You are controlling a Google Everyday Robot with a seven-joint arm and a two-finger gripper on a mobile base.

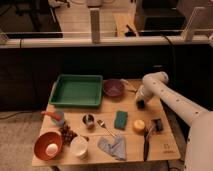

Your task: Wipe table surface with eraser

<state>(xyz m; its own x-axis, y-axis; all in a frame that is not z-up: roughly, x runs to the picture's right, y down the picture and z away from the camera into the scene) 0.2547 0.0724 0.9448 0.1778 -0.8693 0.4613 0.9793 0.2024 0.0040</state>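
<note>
The table surface (131, 106) is a small top of pale wooden planks crowded with items. My gripper (141, 104) hangs at the end of the white arm (170, 102), just over the back right part of the table, beside the purple bowl (113, 87). A green rectangular pad (120, 119) lies flat mid-table, in front and left of the gripper and apart from it. A small dark block (157, 124) sits near the right edge. Which of these two is the eraser I cannot tell.
A green tray (77, 90) stands at the back left. An orange bowl (48, 146), white cup (79, 146) and blue-grey cloth (112, 146) line the front. An orange fruit (139, 125), black-handled tool (146, 142), metal cup (89, 119) and grapes (67, 132) lie between.
</note>
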